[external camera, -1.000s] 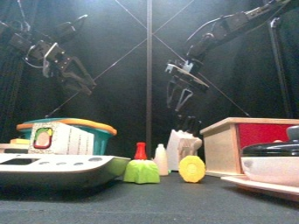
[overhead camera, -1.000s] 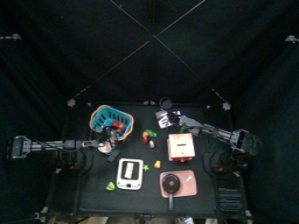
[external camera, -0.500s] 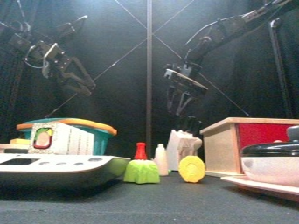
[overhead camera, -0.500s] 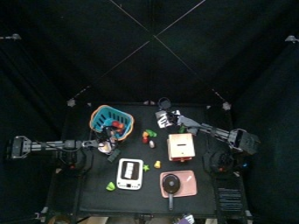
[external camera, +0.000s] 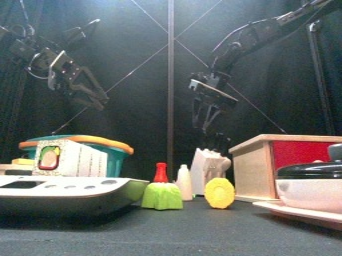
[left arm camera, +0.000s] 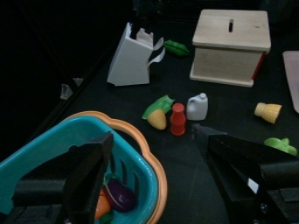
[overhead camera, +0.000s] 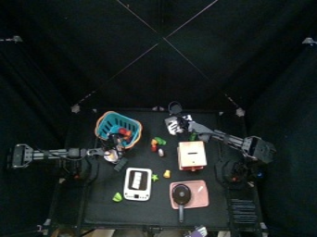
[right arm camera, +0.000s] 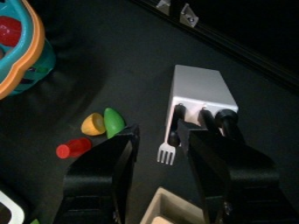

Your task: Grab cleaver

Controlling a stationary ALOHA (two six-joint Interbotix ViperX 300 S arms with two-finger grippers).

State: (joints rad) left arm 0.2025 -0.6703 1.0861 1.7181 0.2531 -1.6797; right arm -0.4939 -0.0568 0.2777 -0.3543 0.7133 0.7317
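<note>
Since the job is to grab the cleaver, the right claw hangs above the white knife block w/ its jaws spread wide apart and nothing between them, which imo is a pre-grasp pose. Block lies on the desk near the back, beside the wooden box. Dark handles poke out of its slots. I'd guess the fatter one is the cleaver, but the blade is hidden inside, so can't be 100% sure. A little white fork pokes out of the block too, so watch that it doesn't get nabbed instead. Left claw sits over by the teal basket, jaws also apart and empty, prob just parked out of the way.
</note>
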